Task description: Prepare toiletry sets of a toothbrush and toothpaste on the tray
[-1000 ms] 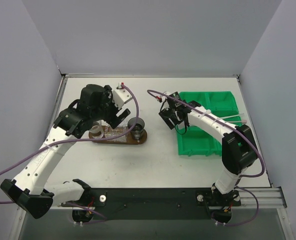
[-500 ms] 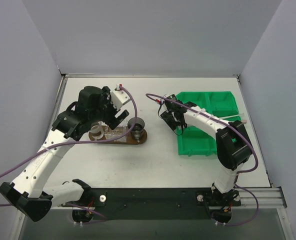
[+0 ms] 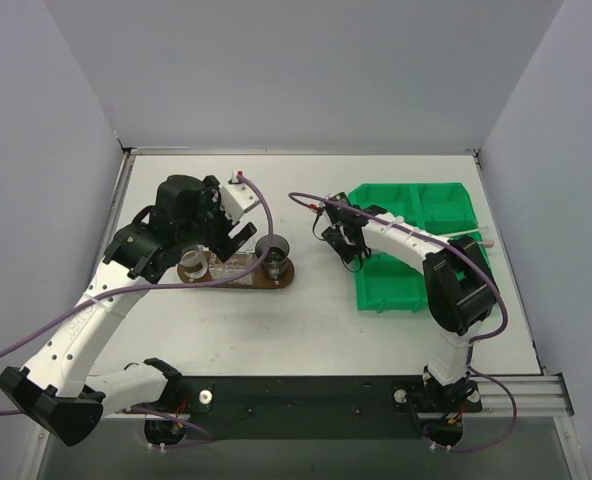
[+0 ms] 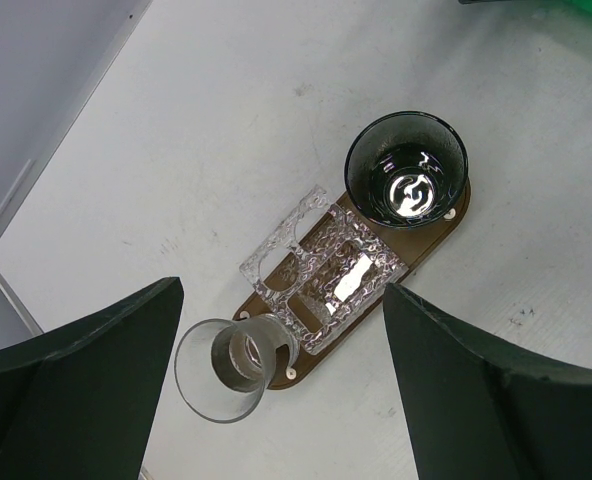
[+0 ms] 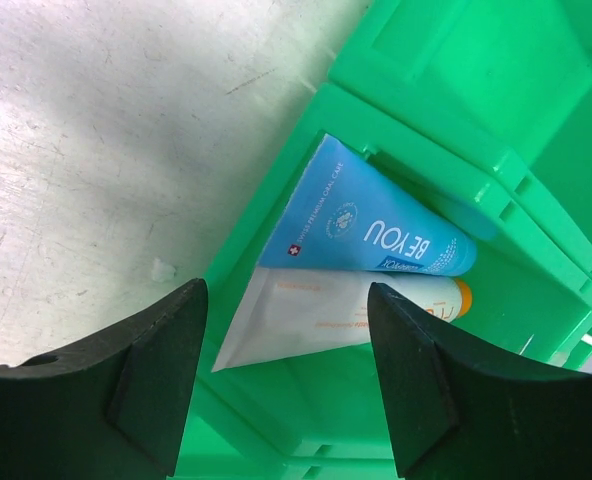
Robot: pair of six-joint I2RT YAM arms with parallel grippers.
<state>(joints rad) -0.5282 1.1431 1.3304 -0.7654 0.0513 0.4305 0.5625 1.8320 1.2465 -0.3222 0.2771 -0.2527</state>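
Note:
The dark brown tray lies left of centre, but near the middle in the left wrist view. No tube or brush shows on it. My left gripper hovers above it, open and empty. A blue toothpaste tube and a white tube with an orange cap lie side by side in a compartment of the green bin. My right gripper is open and empty just above them, at the bin's left edge. A pale toothbrush pokes out at the bin's right side.
On the tray stand a clear cup, a clear textured dish and a dark glass cup. The green sectioned bin sits right of centre. Walls close in the table at left, back and right.
My right gripper has come down slightly over the bin's left compartment as its arm folded in. My left gripper has hardly moved above the tray.

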